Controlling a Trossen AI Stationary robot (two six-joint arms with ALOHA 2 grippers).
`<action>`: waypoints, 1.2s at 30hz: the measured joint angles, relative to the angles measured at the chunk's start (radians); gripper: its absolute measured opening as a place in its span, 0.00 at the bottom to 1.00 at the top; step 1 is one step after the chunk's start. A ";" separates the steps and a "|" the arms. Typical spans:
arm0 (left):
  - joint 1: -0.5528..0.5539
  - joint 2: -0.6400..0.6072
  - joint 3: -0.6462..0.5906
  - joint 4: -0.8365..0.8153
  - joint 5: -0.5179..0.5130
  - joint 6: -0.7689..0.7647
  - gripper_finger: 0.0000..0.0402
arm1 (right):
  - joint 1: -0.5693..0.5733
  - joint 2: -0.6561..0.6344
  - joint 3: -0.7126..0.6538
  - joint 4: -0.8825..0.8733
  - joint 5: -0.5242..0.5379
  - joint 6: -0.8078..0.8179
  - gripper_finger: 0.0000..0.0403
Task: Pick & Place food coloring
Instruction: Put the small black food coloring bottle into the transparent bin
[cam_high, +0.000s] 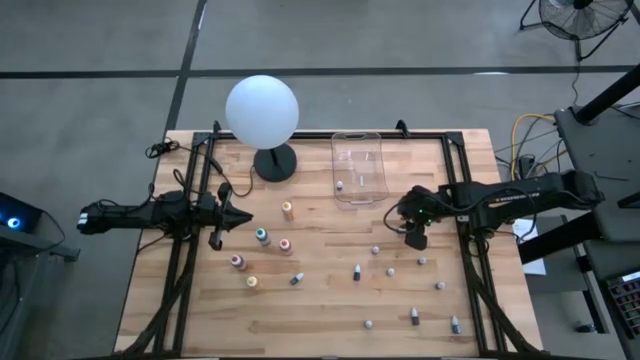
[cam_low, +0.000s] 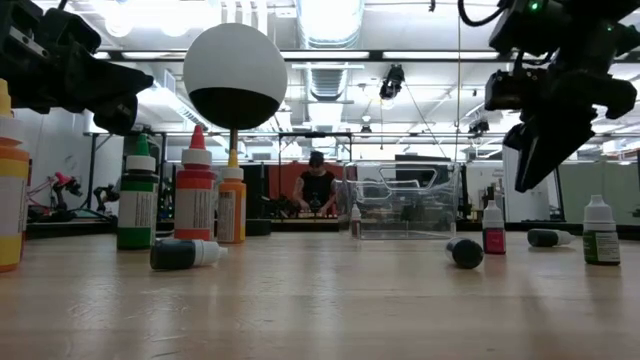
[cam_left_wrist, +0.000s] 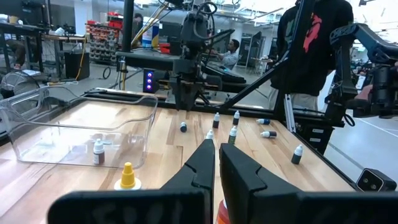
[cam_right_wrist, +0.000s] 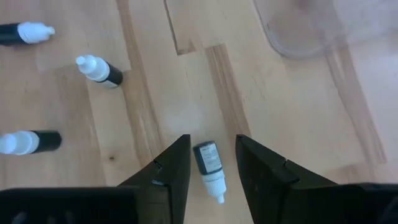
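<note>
My right gripper (cam_right_wrist: 211, 163) hangs with jaws parted around a small dark bottle (cam_right_wrist: 208, 160) lying on the wooden table (cam_right_wrist: 292, 118), not gripping. Left gripper (cam_left_wrist: 216, 163) clenched, empty. Person (cam_low: 316, 185) behind.

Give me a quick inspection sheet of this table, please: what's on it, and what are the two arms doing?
Surface: wooden table, bare between items.
Job's things: food coloring bottles scattered, some lying down; one small bottle inside the clear bin.
Clutter: white globe lamp at the far edge.
Grippers: left gripper shut, hovering left of the bottles; right gripper open, above a lying dark bottle, not gripping it.
Cables: yellow cables on the floor beside the table.
Surroundings: a person beyond the table.
</note>
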 joint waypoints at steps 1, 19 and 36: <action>0.000 0.000 0.000 0.000 0.000 0.000 0.00 | 0.000 -0.005 -0.004 -0.009 0.001 0.016 0.29; 0.000 0.000 0.000 0.000 0.000 0.000 0.00 | -0.018 -0.101 -0.005 0.000 -0.357 0.592 0.22; 0.000 0.000 0.000 0.000 0.000 0.000 0.00 | 0.043 -0.128 0.155 0.098 -0.362 1.208 0.37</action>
